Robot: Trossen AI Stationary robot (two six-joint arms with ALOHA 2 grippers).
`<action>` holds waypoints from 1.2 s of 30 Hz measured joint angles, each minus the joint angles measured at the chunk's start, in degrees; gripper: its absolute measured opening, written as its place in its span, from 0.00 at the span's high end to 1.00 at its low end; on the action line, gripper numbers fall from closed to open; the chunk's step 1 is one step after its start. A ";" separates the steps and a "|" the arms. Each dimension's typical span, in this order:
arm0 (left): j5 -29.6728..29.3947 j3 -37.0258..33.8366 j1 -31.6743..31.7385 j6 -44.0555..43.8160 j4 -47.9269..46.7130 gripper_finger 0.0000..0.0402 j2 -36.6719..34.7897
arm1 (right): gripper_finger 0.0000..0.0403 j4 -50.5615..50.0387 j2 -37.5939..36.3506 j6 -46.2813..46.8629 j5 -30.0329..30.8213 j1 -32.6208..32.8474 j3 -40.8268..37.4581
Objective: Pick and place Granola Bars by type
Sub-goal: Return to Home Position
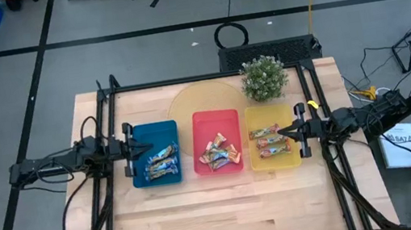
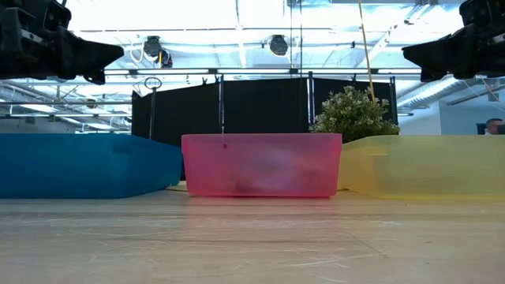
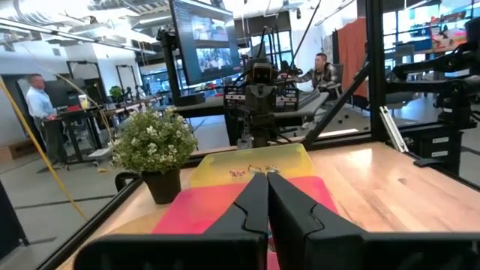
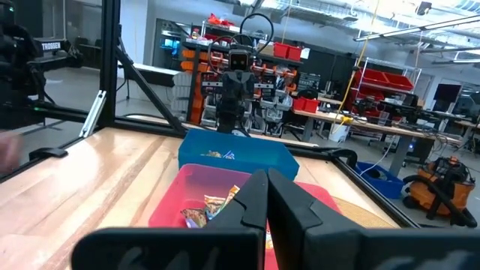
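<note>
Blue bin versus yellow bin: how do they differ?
The blue bin sits left of the red bin, the yellow bin right. The blue bin holds blue-wrapped bars; the yellow bin, red-wrapped bars. The left gripper hangs over the blue bin, the right gripper over the yellow bin. Same shape.

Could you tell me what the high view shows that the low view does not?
Only the high view plainly shows the granola bars lying in all three trays, the left gripper at the blue tray's outer side and the right gripper at the yellow tray's. Only the low view shows the trays' side walls and the ceiling. Both show the red tray between the other two and the potted plant behind.
</note>
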 joint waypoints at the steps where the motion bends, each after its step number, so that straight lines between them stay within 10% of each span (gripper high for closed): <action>1: 0.00 0.00 0.01 0.15 0.02 0.95 0.00 | 1.00 0.00 0.00 -0.04 -0.02 0.00 -0.02; 36: -0.02 0.00 0.00 0.22 0.04 0.83 0.00 | 1.00 -0.02 0.02 -0.15 -0.02 0.00 -0.02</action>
